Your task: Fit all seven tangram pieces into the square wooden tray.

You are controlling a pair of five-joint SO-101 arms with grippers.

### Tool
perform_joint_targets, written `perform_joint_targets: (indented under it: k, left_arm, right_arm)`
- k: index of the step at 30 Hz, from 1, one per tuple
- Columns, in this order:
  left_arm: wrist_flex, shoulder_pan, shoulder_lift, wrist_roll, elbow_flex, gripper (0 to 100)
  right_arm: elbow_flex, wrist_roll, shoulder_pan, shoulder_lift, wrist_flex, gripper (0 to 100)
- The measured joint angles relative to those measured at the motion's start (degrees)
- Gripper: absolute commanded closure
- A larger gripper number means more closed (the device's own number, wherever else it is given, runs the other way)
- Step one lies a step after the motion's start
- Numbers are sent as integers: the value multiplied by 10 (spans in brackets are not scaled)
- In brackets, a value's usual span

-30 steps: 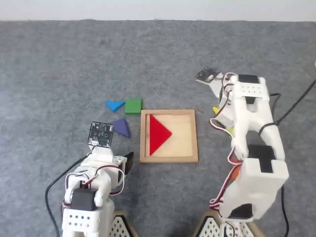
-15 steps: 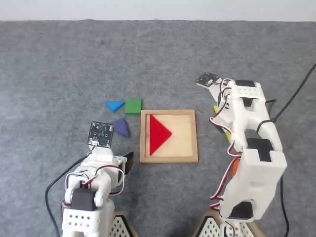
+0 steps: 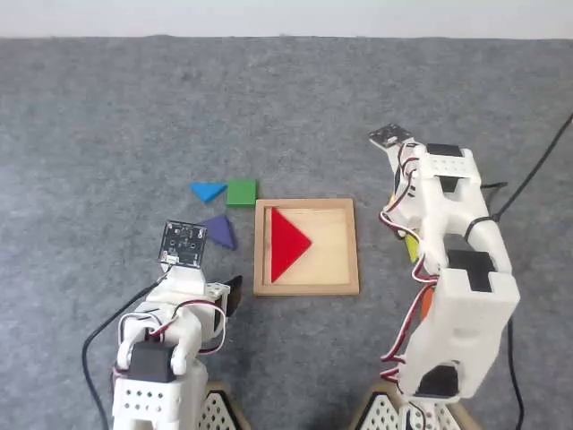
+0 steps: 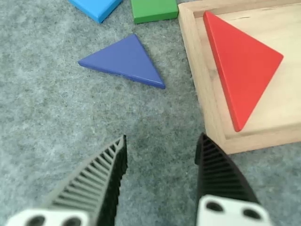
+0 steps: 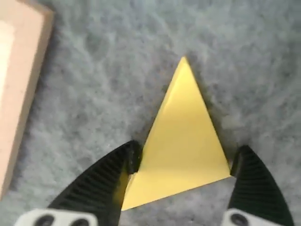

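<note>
The square wooden tray (image 3: 304, 205) lies mid-table with a red triangle (image 3: 286, 242) lying flat in it along its left side. A purple triangle (image 3: 219, 231), a green square (image 3: 241, 192) and a small blue triangle (image 3: 208, 190) lie left of the tray. My left gripper (image 4: 160, 155) is open just above the mat, short of the purple triangle (image 4: 124, 61) and beside the tray's corner (image 4: 200, 80). My right gripper (image 5: 183, 162) is open, its fingers straddling the base of a yellow triangle (image 5: 181, 150) lying flat on the mat right of the tray (image 5: 19, 94). In the high view, that arm covers most of the yellow triangle (image 3: 412, 246).
A bit of an orange piece (image 3: 426, 305) peeks out beside the right arm's base (image 3: 466, 331). The grey mat (image 3: 269, 107) stretches open behind the tray. Black cables trail at both lower sides.
The right arm has swung slightly right and settled over the yellow triangle. The left arm and the other pieces have not moved.
</note>
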Motion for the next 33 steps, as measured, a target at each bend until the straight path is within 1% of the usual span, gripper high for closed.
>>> perform_joint_targets:
  k: [4,8,10,24,25,30,33]
  left_arm:
    - [0,0,0,0,0,762]
    - [0,0,0,0,0,762]
    - [0,0,0,0,0,762]
    - [0,0,0,0,0,762]
    - [0,0,0,0,0,762]
    - [0,0,0,0,0,762]
    - [0,0,0,0,0,762]
  right_arm:
    - [0,-35,0,0,0,684]
    - [0,-58,1,0,3,639]
    - [0,-69,1,1,4,634]
    - [0,-101,4,3,14,639]
    - [0,-101,4,4,16,648]
    - [-6,-101,4,11,17,763]
    - [-9,-101,8,11,17,765]
